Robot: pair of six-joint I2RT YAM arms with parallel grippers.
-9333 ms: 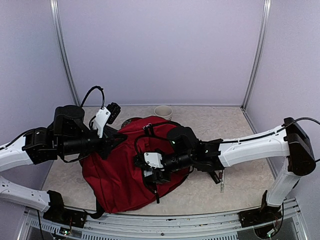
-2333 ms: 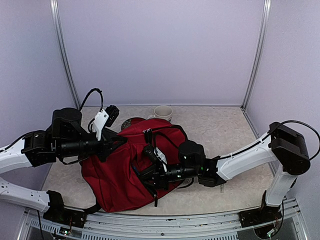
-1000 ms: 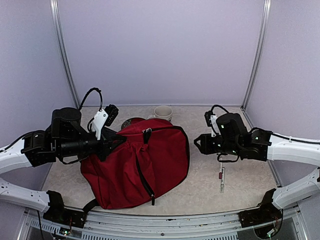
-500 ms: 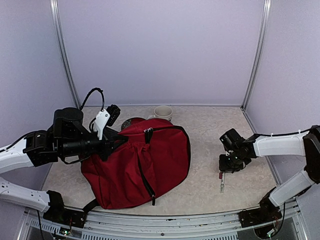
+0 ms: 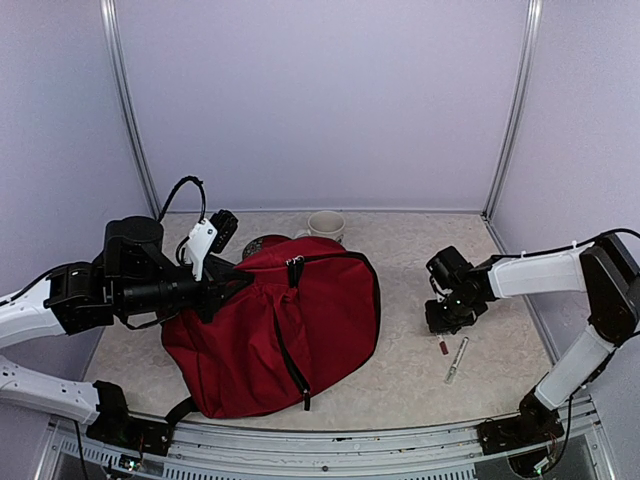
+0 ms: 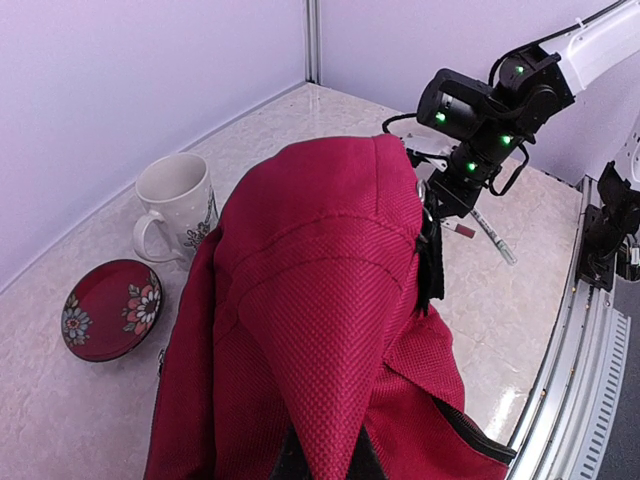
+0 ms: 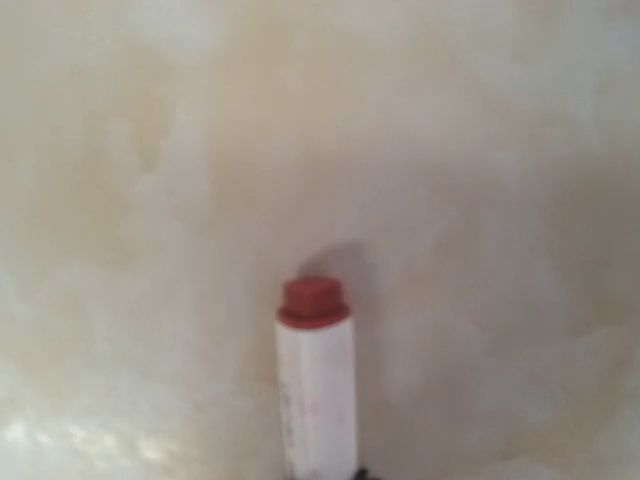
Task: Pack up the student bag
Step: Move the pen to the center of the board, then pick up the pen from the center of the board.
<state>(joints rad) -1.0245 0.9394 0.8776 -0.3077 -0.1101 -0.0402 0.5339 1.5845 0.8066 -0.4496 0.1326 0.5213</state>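
The student bag (image 5: pixel 275 325), big and dark red with black zippers, lies left of the table's middle. My left gripper (image 5: pixel 230 284) is shut on a pinched fold of its fabric (image 6: pixel 330 400) at its upper left edge, and that fold hides the fingers. Right of the bag, my right gripper (image 5: pixel 441 328) points down at the table, shut on a white marker with a red cap (image 7: pixel 316 380). The red cap (image 5: pixel 443 347) sticks out just below the gripper. In the right wrist view only the marker and the blurred tabletop show.
A silver pen (image 5: pixel 456 360) lies on the table just right of the held marker. A white mug (image 5: pixel 326 224) and a red flowered saucer (image 6: pixel 110 308) stand behind the bag by the back wall. Metal frame posts (image 5: pixel 510 110) rise at the back corners.
The right arm came out of the bag, swung right, dropped to the pens and shut on the red-capped marker. The silver pen shifted slightly. The left gripper kept its hold.
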